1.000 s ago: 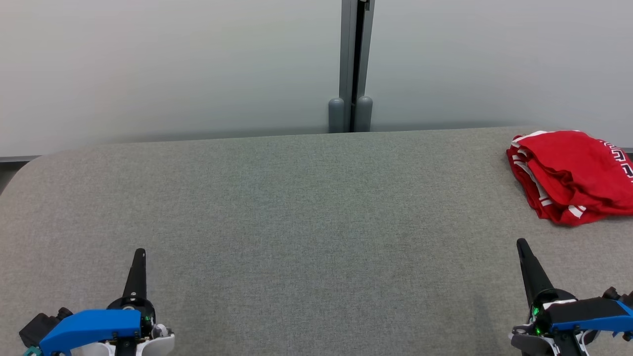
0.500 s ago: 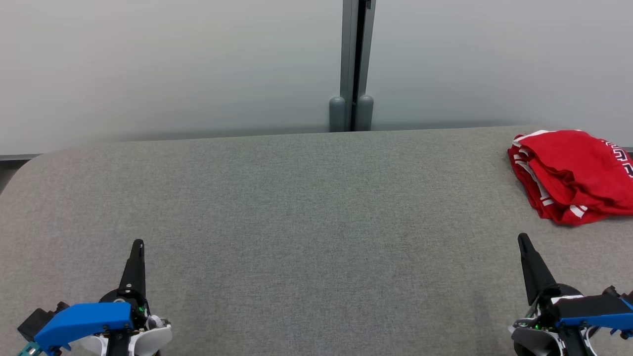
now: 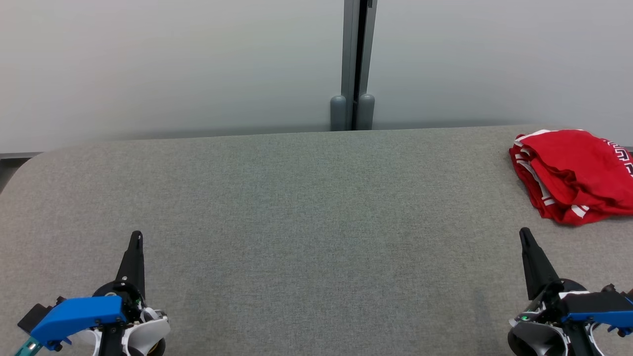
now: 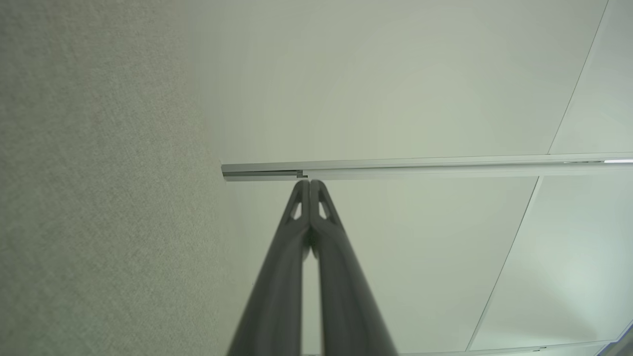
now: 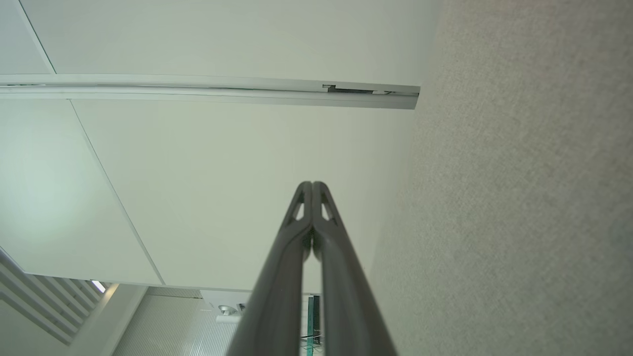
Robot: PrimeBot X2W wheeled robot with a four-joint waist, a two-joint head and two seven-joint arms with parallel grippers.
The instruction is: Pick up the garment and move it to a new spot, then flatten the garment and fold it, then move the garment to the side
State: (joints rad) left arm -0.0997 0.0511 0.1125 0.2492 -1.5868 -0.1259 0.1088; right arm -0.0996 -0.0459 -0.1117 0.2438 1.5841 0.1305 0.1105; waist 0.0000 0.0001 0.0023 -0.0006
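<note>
The garment (image 3: 576, 173) is red with white stripes and some dark lettering, folded into a compact bundle at the far right of the grey table (image 3: 306, 222), partly cut off by the head view's right edge. My left gripper (image 3: 136, 236) stands at the lower left, shut and holding nothing, far from the garment. My right gripper (image 3: 524, 232) stands at the lower right, shut and empty, a short way in front of the garment and apart from it. Each wrist view shows its own gripper, left (image 4: 309, 183) and right (image 5: 312, 184), with the two tips pressed together.
A pale partition wall (image 3: 173, 69) with a grey vertical post (image 3: 357, 64) runs behind the table's far edge. The table's left corner is rounded (image 3: 29, 163). A broad stretch of grey felt lies between the two grippers.
Both grippers have slid a little further up the head view, staying shut. The garment keeps its place on the table; the picture has shifted slightly to the right.
</note>
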